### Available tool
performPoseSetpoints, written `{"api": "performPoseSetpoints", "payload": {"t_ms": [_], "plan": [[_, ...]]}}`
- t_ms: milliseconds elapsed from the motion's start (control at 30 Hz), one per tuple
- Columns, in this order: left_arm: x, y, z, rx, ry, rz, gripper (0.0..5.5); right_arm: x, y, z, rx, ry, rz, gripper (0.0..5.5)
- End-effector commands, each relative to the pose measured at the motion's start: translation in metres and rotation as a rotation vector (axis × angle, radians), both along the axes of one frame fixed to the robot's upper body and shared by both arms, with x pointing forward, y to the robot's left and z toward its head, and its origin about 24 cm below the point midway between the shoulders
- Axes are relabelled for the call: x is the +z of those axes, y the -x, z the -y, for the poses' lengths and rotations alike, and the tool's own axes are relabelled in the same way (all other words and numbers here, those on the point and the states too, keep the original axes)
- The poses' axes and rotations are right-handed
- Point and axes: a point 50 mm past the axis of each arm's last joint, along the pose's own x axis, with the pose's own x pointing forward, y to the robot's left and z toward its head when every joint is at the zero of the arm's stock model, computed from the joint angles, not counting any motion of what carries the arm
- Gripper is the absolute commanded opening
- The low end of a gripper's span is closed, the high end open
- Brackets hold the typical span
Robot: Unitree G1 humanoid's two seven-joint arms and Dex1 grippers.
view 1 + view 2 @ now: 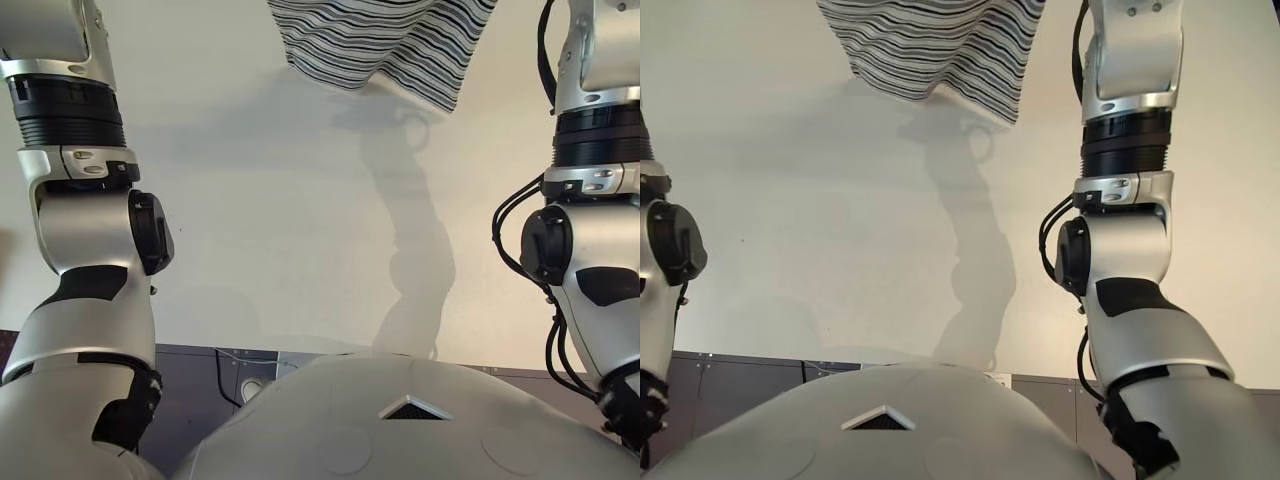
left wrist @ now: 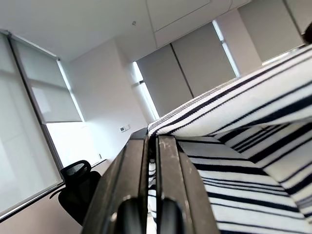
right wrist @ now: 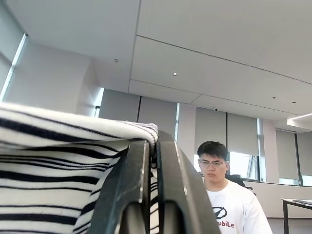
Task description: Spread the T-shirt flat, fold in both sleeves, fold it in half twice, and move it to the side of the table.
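Observation:
The T-shirt (image 1: 375,45), white with dark stripes, hangs in the air over the far part of the white table (image 1: 280,220), its lower edge draped and clear of the surface. Both arms rise past the top of the head views on either side of it. In the left wrist view my left gripper (image 2: 153,141) is shut, pinching a folded edge of the T-shirt (image 2: 253,146) between its dark fingers. In the right wrist view my right gripper (image 3: 151,144) is likewise shut on a striped edge of the T-shirt (image 3: 53,165).
The table's near edge (image 1: 250,350) runs just in front of me, with a dark base below it. A robot arm casts a shadow (image 1: 410,240) across the table's middle.

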Motion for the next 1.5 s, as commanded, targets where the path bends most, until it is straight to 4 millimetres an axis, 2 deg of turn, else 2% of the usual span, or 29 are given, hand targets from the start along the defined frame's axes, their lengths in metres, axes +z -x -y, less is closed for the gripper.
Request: {"api": "performPoseSetpoints", "payload": {"t_ms": [33, 100, 200, 333, 400, 433, 467, 533, 600, 667, 733, 800, 967, 1133, 1167, 1200, 1300, 1333, 1400, 1433, 1500], "plan": [[-0.023, 0.024, -0.007, -0.128, -0.018, -0.069, 0.1, -0.018, 0.008, 0.007, 0.194, -0.006, -0.122, 0.13], [-0.036, 0.058, -0.011, -0.299, 0.015, -0.142, 0.1, -0.035, 0.034, 0.012, 0.49, -0.02, -0.257, 0.13], [-0.053, 0.11, -0.016, -0.494, 0.082, -0.315, 0.1, -0.056, 0.091, 0.032, 0.807, 0.063, -0.451, 0.13], [-0.07, 0.177, -0.03, -0.678, 0.148, -0.582, 0.1, -0.061, 0.154, 0.052, 1.079, 0.166, -0.646, 0.13], [-0.092, 0.214, -0.041, -0.726, 0.117, -0.823, 0.1, -0.075, 0.185, 0.063, 1.153, 0.192, -0.834, 0.13], [-0.109, 0.23, -0.044, -0.726, 0.081, -0.964, 0.1, -0.086, 0.199, 0.07, 1.16, 0.192, -0.946, 0.13], [-0.131, 0.249, -0.045, -0.72, 0.025, -1.116, 0.1, -0.106, 0.214, 0.074, 1.159, 0.243, -1.105, 0.13], [-0.168, 0.279, -0.041, -0.72, -0.076, -1.31, 0.1, -0.148, 0.243, 0.077, 1.191, 0.361, -1.394, 0.13], [-0.194, 0.295, -0.033, -0.713, -0.166, -1.369, 0.1, -0.189, 0.276, 0.079, 1.237, 0.484, -1.607, 0.13], [-0.22, 0.297, -0.031, -0.633, -0.33, -1.345, 0.1, -0.223, 0.292, 0.078, 1.169, 0.613, -1.689, 0.13], [-0.239, 0.291, -0.035, -0.5, -0.456, -1.28, 0.1, -0.238, 0.281, 0.073, 1.009, 0.692, -1.598, 0.13], [-0.243, 0.293, -0.036, -0.486, -0.513, -1.243, 0.46, -0.239, 0.272, 0.072, 0.935, 0.719, -1.505, 0.47], [-0.227, 0.311, -0.027, -0.542, -0.415, -1.173, 1.24, -0.225, 0.274, 0.086, 1.033, 0.72, -1.456, 1.39], [-0.222, 0.317, -0.034, -0.547, -0.32, -1.25, 1.97, -0.215, 0.287, 0.098, 1.192, 0.714, -1.52, 2.25], [-0.22, 0.319, -0.035, -0.565, -0.249, -1.301, 2.13, -0.21, 0.284, 0.102, 1.187, 0.672, -1.517, 2.44], [-0.217, 0.32, -0.038, -0.595, -0.179, -1.348, 2.17, -0.2, 0.272, 0.103, 1.17, 0.548, -1.478, 2.66], [-0.202, 0.316, -0.055, -0.618, 0.052, -1.401, 2.17, -0.164, 0.235, 0.102, 1.148, 0.281, -1.31, 2.66], [-0.195, 0.312, -0.065, -0.598, 0.117, -1.389, 2.17, -0.158, 0.223, 0.1, 1.105, 0.245, -1.272, 2.66], [-0.182, 0.291, -0.081, -0.543, 0.224, -1.292, 2.17, -0.163, 0.204, 0.092, 0.994, 0.251, -1.268, 2.66], [-0.172, 0.27, -0.084, -0.512, 0.291, -1.179, 2.17, -0.176, 0.196, 0.089, 0.915, 0.297, -1.297, 2.66], [-0.164, 0.229, -0.077, -0.458, 0.363, -1.012, 2.17, -0.197, 0.187, 0.086, 0.819, 0.366, -1.335, 2.66]]}}
